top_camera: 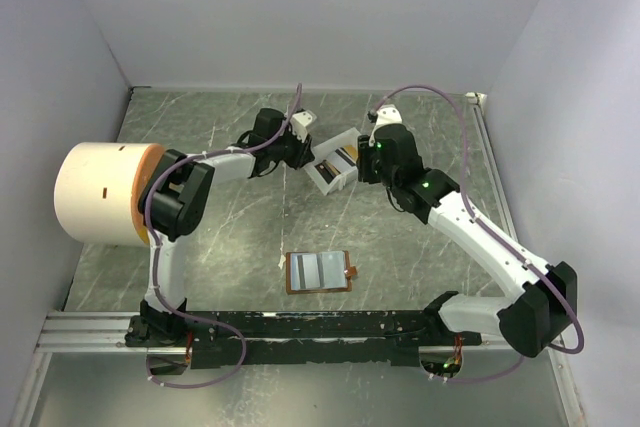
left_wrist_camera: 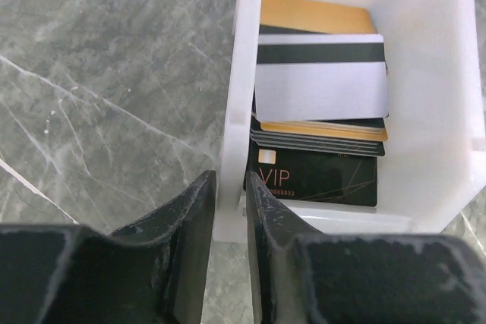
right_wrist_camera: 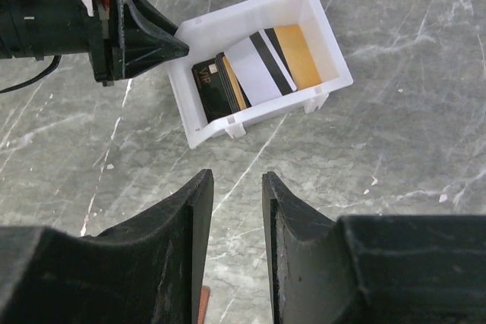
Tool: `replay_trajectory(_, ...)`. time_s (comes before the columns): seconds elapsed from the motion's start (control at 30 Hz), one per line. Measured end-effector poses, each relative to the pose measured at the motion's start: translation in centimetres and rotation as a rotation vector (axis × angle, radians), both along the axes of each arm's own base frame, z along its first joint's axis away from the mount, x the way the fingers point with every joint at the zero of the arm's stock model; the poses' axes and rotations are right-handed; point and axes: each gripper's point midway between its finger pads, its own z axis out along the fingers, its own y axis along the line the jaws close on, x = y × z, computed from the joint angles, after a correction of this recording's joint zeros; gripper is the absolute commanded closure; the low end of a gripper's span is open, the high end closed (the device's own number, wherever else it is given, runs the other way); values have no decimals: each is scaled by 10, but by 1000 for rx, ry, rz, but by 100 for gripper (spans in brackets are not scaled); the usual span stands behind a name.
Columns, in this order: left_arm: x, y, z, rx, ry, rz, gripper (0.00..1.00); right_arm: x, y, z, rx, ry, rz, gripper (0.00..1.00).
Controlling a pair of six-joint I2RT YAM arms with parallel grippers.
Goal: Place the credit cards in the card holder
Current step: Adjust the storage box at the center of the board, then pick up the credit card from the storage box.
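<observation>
Left gripper (left_wrist_camera: 231, 187) has its two dark fingers drawn close on either side of the white box (left_wrist_camera: 244, 51), one outside the wall and one inside, at the lower centre of the left wrist view. Both pads look to be touching the plastic, so it reads as a pinch on the wall and not on any card. The right gripper (right_wrist_camera: 235, 180) hangs over bare table (right_wrist_camera: 395, 134) below the box in its own view, jaws a little apart with nothing between them. The credit cards (left_wrist_camera: 319, 111) sit inside the box as an overlapping, shingled stack. A black one marked VIP is nearest the left fingers, with several dark ones and a gold edge behind it. A pale card with a dark stripe lies across the top, and another gold one shows at the far end. The card holder (top_camera: 318, 272) lies open on the table at the lower centre of the overhead view, well apart from the box. These cards should handle as light, stiff and very smooth, so they are apt to slide over one another or come up two at a time. I judge the best hold to be a pinch across the thickness at a free short edge, and the striped card on top offers the most exposed one. The box itself looks light enough to skid or tip, so the grip on its wall probably serves to steady it.
</observation>
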Motion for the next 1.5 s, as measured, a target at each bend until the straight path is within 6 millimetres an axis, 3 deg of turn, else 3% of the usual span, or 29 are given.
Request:
replay_trajectory(0.13,0,1,6,-22,-27,1,78,-1,0,0,-10,-4,12,67)
replay_trajectory(0.37,-35,16,13,-53,-13,14,83,0,10,-2,-26,-12,92,57)
replay_trajectory(0.5,-55,26,18,-76,-16,27,82,7,23,-20,-62,13,167,55)
replay_trajectory(0.7,-82,38,6,-96,0,43,74,20,38,-53,-145,59,262,53)
replay_trajectory(0.93,-94,43,11,-150,1,74,46,32,52,-87,-250,64,403,48)
replay_trajectory(1.03,-92,46,36,-191,-27,112,40,40,57,-101,-298,71,451,46)
replay_trajectory(1.2,-88,61,98,-284,-110,232,33,55,68,-117,-354,73,519,44)
replay_trajectory(1.37,-97,99,148,-347,-142,409,26,65,77,-123,-393,57,579,42)
replay_trajectory(1.5,-116,126,185,-378,-178,501,23,67,82,-129,-411,53,632,39)
